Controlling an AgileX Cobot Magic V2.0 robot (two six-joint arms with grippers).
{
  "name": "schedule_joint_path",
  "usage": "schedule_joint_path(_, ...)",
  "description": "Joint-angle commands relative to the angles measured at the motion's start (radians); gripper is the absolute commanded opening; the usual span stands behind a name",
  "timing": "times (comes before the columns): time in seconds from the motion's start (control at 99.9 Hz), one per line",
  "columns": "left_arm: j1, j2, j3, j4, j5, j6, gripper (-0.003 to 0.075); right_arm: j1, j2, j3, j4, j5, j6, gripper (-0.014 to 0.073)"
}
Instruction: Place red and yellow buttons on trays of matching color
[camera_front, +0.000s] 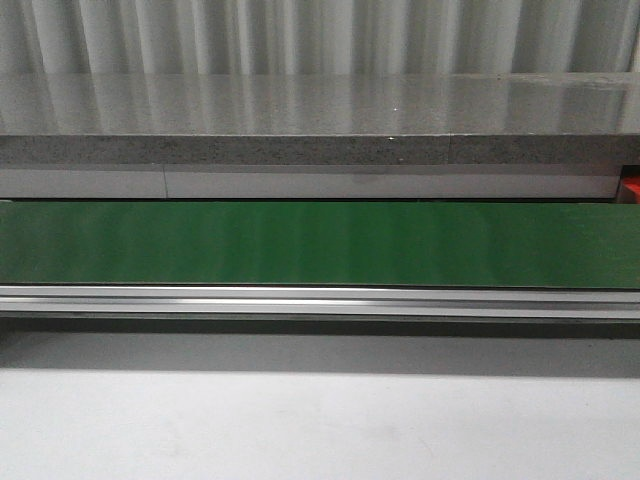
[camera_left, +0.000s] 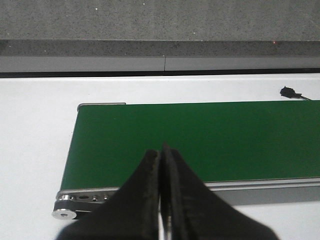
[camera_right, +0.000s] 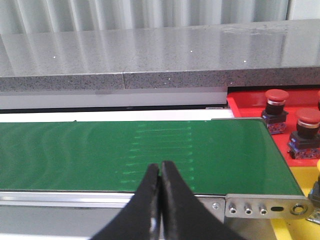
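Two red buttons (camera_right: 276, 102) (camera_right: 307, 124) stand on the red tray (camera_right: 246, 104) beyond the belt's end in the right wrist view. Part of a yellow tray (camera_right: 303, 179) lies beside it, with a partly cut-off button (camera_right: 316, 191) at the frame edge. My right gripper (camera_right: 160, 167) is shut with nothing in it, near the green belt's (camera_right: 135, 155) front rail. My left gripper (camera_left: 161, 150) is also shut and empty, over the other end of the green belt (camera_left: 200, 140). No yellow button shows fully. In the front view a sliver of the red tray (camera_front: 632, 188) shows at the right edge.
A grey stone ledge (camera_front: 320, 120) runs behind the green conveyor belt (camera_front: 320, 243), with an aluminium rail (camera_front: 320, 300) along its front. White tabletop (camera_front: 320, 430) lies in front. A small black connector (camera_left: 288, 92) rests on the white surface behind the belt.
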Motion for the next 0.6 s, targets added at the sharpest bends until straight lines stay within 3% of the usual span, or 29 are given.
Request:
schedule_joint_path(0.0,-0.009,0.003,-0.029,-0.007,-0.074,-0.005,-0.002,-0.005,-0.018,-0.019,0.002,-0.086,-0.001,-0.0068)
schedule_joint_path(0.43,-0.009,0.003,-0.029,0.014,-0.078,0.002,-0.002,-0.005,-0.018,-0.019,0.002,-0.086,-0.001,-0.0068)
schedule_joint_path(0.591,-0.009,0.003,-0.004,0.09,-0.24,0.002,-0.002,-0.005,-0.018,-0.019,0.002,-0.086,-0.001,-0.0068)
